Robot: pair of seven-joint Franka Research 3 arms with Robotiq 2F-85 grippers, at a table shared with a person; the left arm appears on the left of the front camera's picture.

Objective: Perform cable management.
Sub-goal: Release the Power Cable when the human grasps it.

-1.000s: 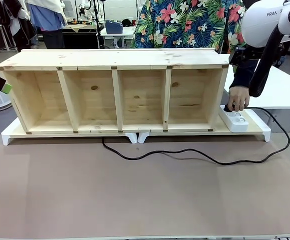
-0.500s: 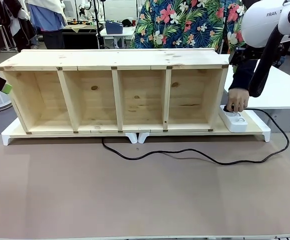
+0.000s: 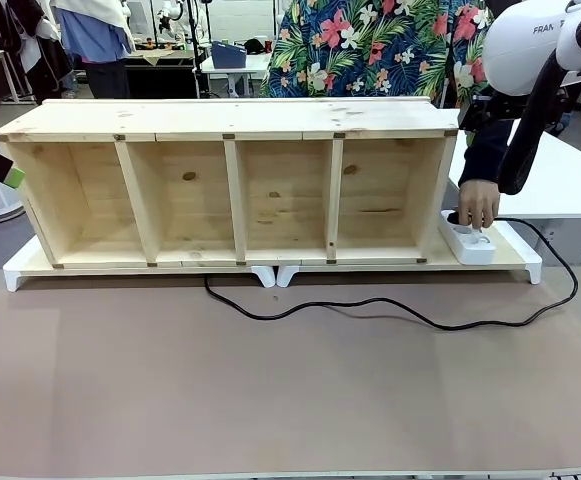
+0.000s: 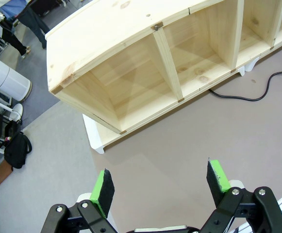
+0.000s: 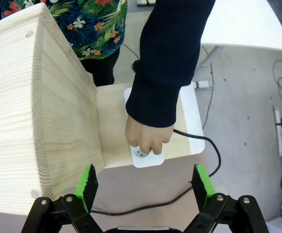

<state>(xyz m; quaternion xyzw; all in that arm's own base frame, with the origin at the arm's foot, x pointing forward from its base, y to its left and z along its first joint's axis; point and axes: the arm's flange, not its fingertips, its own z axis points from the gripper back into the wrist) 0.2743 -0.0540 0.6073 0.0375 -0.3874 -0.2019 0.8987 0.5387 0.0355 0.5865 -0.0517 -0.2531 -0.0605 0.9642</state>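
The black cable (image 3: 370,302) lies on the brown table, running from under the shelf's middle to a loop at the right (image 3: 568,275) and back to the white power strip (image 3: 469,243). A person's hand (image 3: 477,203) holds the plug end at the strip; the plug itself is hidden by the fingers. From the right wrist view, the hand (image 5: 148,138) sits on the strip (image 5: 148,157) and the cable (image 5: 206,143) leaves it. My right gripper (image 5: 144,182) hovers open high above them. My left gripper (image 4: 160,182) is open above the table's left end, far from the cable (image 4: 250,96).
A long wooden shelf (image 3: 235,180) with several open compartments stands on white feet (image 3: 275,274) along the far side of the table. My left gripper's green pad (image 3: 12,177) shows beside the shelf's left end. The brown tabletop (image 3: 270,390) in front is bare apart from the cable.
The person's hand has sunk slightly onto the power strip, and the cable's right loop has drawn in a little. Neither arm has moved.
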